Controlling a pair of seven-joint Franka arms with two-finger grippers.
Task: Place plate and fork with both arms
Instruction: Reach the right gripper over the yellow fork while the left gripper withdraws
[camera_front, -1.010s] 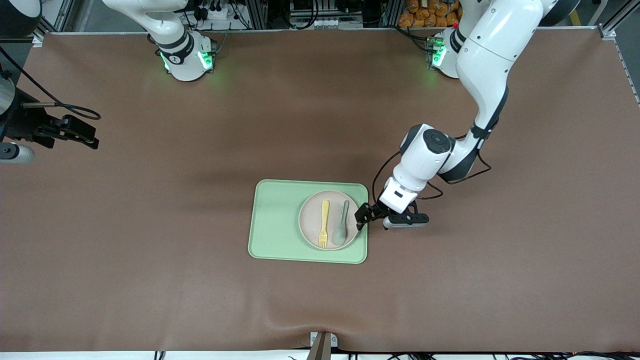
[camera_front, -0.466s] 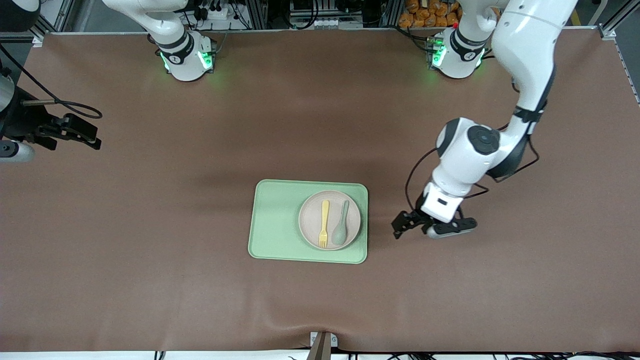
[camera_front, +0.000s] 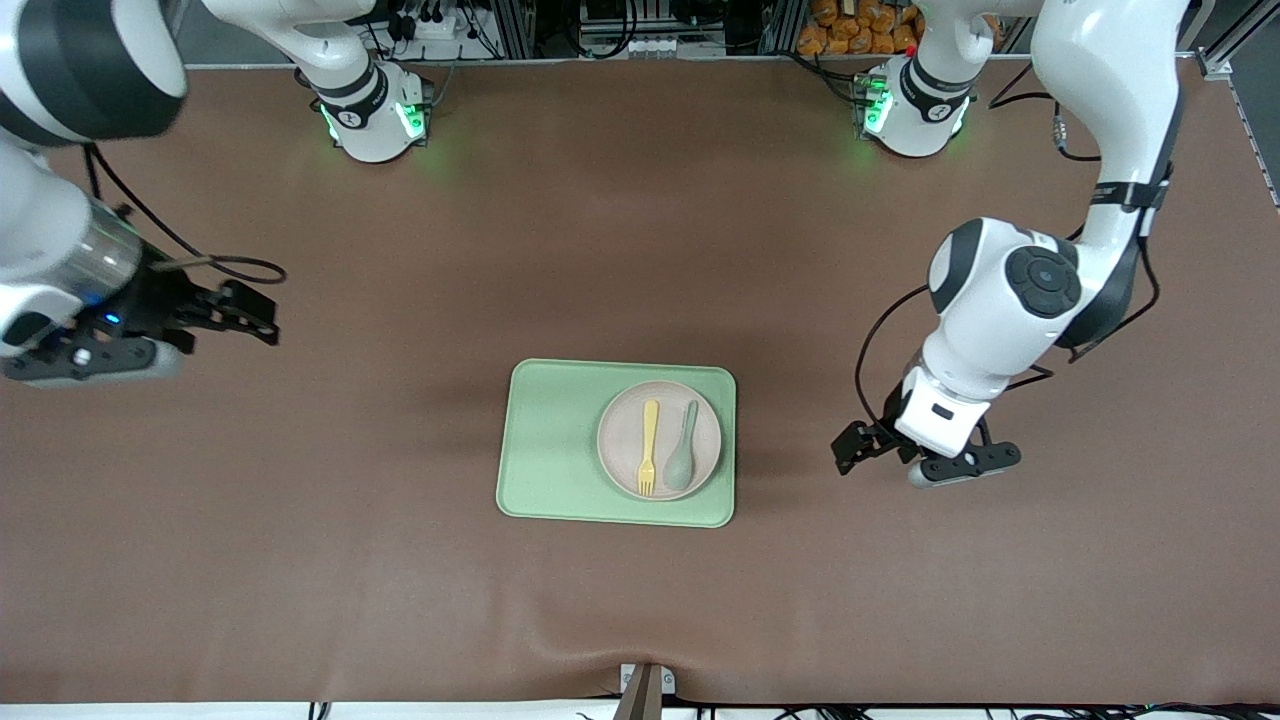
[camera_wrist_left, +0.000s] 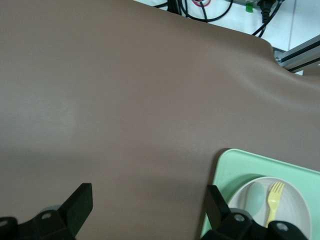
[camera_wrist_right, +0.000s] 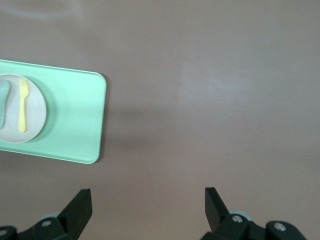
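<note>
The beige plate (camera_front: 622, 432) lies on the pale green tray (camera_front: 550, 440), in the half toward the left arm's end. The yellow fork (camera_front: 648, 445) lies on the plate beside a pale green spoon (camera_front: 682, 452). My left gripper (camera_front: 848, 452) is open and empty over bare table beside the tray, toward the left arm's end. My right gripper (camera_front: 265, 318) is open and empty over the table toward the right arm's end. The left wrist view shows its gripper (camera_wrist_left: 147, 210), the tray (camera_wrist_left: 250, 170), plate (camera_wrist_left: 295, 215) and fork (camera_wrist_left: 274, 197). The right wrist view shows its gripper (camera_wrist_right: 147, 207), the tray (camera_wrist_right: 75, 115), plate (camera_wrist_right: 37, 111) and fork (camera_wrist_right: 22, 107).
The brown table cover (camera_front: 640, 250) spreads round the tray on all sides. The two arm bases (camera_front: 375, 120) stand along the edge farthest from the front camera. A metal bracket (camera_front: 645, 690) sits at the nearest edge.
My left gripper has drawn away from the plate's edge toward the left arm's end of the table. My right arm has swung in toward the tray. Plate, fork and spoon have not moved.
</note>
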